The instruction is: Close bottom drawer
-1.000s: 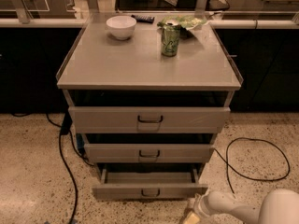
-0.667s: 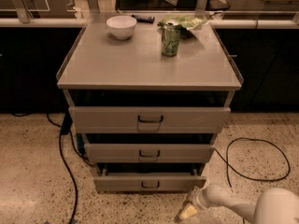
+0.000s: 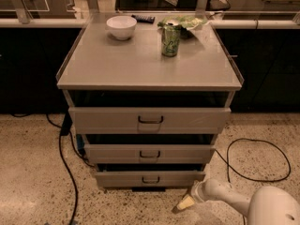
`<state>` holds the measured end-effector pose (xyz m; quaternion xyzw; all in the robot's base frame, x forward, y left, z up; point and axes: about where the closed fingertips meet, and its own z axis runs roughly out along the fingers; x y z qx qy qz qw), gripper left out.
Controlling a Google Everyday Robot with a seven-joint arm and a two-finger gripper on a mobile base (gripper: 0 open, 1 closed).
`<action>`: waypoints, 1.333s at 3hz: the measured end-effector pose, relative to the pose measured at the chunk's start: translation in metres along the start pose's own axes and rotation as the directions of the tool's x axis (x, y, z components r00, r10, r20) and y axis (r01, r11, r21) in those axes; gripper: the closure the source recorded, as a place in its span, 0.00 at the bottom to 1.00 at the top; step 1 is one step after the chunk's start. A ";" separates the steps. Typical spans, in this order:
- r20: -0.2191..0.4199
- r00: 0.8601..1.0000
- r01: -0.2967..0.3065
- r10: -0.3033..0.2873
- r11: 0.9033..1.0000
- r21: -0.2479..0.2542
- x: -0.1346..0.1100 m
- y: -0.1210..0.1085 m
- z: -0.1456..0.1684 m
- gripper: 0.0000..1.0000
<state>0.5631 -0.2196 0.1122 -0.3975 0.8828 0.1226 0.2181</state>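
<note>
Pushed inward since earlier, the bottom drawer (image 3: pixel 150 178) sits nearly flush under the cabinet's (image 3: pixel 140 67) other matte grey metal fronts, its interior hidden. The pale, tapered gripper (image 3: pixel 185 203) hangs below its right corner; whether it is clenched, I cannot tell.

Bottom drawer (image 3: pixel 150 178): grey-beige, slimmest front, dark loop handle at centre; lowest in cabinet (image 3: pixel 149 69), pushed nearly in. Gripper (image 3: pixel 185 203) near cabinet's lower right corner.
</note>
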 end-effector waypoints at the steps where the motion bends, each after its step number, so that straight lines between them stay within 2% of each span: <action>1: 0.005 1.000 -0.010 0.010 1.000 0.004 -0.003 -0.003 0.001 0.00; 4: 0.014 0.999 -0.035 0.035 0.999 0.015 -0.010 -0.011 0.004 0.00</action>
